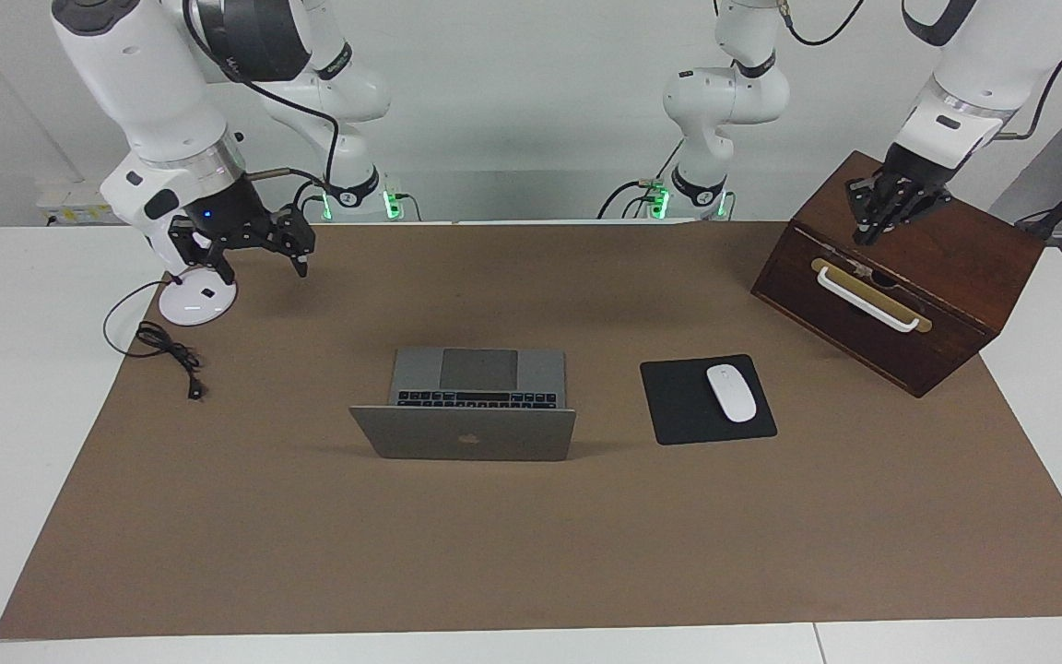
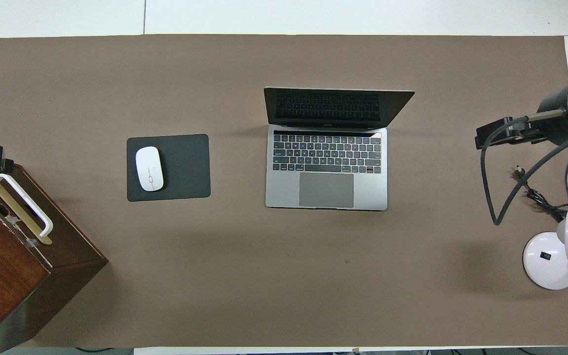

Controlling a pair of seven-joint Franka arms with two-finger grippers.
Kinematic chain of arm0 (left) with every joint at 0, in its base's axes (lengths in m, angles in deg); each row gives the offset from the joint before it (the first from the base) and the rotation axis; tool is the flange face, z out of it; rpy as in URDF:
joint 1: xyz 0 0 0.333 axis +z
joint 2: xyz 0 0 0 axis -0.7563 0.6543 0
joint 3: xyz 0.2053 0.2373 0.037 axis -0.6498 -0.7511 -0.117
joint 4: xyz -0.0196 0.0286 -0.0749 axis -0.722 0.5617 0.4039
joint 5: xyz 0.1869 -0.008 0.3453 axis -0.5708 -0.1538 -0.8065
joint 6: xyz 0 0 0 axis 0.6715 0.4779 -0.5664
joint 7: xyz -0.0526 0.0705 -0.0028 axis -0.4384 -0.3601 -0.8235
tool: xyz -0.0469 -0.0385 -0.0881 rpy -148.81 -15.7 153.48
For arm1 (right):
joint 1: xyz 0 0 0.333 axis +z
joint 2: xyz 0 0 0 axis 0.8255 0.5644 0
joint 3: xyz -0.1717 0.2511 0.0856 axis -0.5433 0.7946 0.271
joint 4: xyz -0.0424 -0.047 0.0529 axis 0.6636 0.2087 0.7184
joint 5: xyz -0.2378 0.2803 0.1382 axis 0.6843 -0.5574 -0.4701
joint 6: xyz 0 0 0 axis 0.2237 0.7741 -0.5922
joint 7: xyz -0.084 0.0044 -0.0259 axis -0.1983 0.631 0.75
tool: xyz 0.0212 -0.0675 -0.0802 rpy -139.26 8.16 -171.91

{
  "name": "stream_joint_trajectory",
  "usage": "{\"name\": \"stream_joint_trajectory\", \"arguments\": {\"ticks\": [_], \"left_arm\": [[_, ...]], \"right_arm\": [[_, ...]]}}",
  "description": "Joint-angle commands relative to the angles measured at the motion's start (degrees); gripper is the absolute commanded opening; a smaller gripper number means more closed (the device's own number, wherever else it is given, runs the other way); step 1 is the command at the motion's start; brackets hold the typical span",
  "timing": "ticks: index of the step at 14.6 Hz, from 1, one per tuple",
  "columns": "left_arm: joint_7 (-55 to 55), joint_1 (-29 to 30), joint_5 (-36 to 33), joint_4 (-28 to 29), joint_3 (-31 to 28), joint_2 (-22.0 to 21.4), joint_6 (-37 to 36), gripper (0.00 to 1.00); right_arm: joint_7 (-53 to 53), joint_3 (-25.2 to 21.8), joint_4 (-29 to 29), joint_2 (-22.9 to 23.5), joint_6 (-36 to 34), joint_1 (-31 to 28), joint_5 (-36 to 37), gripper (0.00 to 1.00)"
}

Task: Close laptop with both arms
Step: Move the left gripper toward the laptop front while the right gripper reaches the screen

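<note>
Wooden box point(image 1: 900, 277) under pinched left tool point(image 1: 883, 221); right tool point(image 1: 241, 254) seemingly spread beside lamp point(image 1: 197, 300).

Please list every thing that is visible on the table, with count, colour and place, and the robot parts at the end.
laptop: one, silver-grey, open, mid-mat.
mouse pad: one, black, beside the laptop toward the left arm's end.
mouse: one, white, on the mouse pad.
wooden box: one, dark brown, white handle, left arm's end.
lamp base: one, white, right arm's end.
cable: one, black, beside the lamp base.
mat: one, brown, covers the table.
left gripper: shut, over the wooden box.
right gripper: open, over the mat near the lamp base.
</note>
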Motion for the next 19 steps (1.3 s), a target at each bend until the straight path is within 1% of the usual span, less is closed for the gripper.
{"name": "stream_joint_trajectory", "arguments": {"ticks": [1,3,5,6,8,9,10,12,13,14,16,17,18,19], "left_arm": [[-2.5,-0.3,-0.5,2.9,-0.3,-1.7,3.4,0.00],[-2.6,-0.8,-0.5,3.4,-0.2,-1.7,6.1,0.00],[-2.6,-1.0,-0.5,3.5,-0.2,-1.7,6.3,0.00],[-2.6,-1.1,-0.5,3.6,-0.2,-1.6,6.6,0.00],[-2.3,-1.7,-0.5,3.5,-0.2,-1.5,9.3,0.00],[-2.3,-1.7,-0.5,3.7,-0.2,-1.5,10.0,0.00],[-2.3,-1.7,-0.5,4.5,-0.1,-1.7,10.2,0.00],[-2.3,-2.2,-0.5,6.8,0.0,-2.8,11.6,0.00],[-2.3,-2.7,0.0,9.3,0.1,-3.9,13.8,0.00],[-2.3,-3.1,1.9,13.0,0.1,-5.4,17.6,0.00],[-2.5,-4.7,4.9,20.8,0.1,-8.9,25.2,0.00],[-2.7,-6.3,5.1,24.1,0.1,-10.4,28.5,0.00],[-2.8,-7.8,5.2,27.4,0.1,-11.9,31.4,0.00],[-2.9,-8.9,5.3,29.9,0.1,-13.2,33.8,0.00]], "right_arm": [[1.3,0.1,-3.1,2.1,0.3,-0.7,-1.5,1.00],[1.4,0.1,-6.1,5.1,0.3,-0.7,-1.6,1.00],[1.4,0.5,-6.4,7.1,1.7,-0.5,-1.6,1.00],[1.4,2.0,-6.4,7.6,4.0,-0.7,-2.2,1.00],[1.5,2.6,-6.4,8.6,7.2,-0.5,-3.2,1.00],[2.1,2.9,-6.4,9.8,8.0,-0.6,-3.5,1.00],[4.5,4.3,-6.6,10.6,8.9,-0.8,-3.3,1.00],[9.7,4.4,-10.3,13.6,9.6,-0.9,-3.0,0.99],[11.4,4.4,-12.8,15.3,9.6,-0.9,-3.0,0.95],[14.1,4.5,-14.9,17.1,9.6,-1.0,-2.9,0.88],[19.0,4.6,-17.2,18.8,10.0,-0.7,-2.8,0.62],[19.7,4.6,-17.2,18.9,10.8,-0.7,-3.3,0.37],[20.1,5.1,-17.2,18.9,10.9,-0.7,-3.3,0.08],[20.5,6.1,-17.3,19.1,10.9,-0.8,-3.1,0.00]]}}
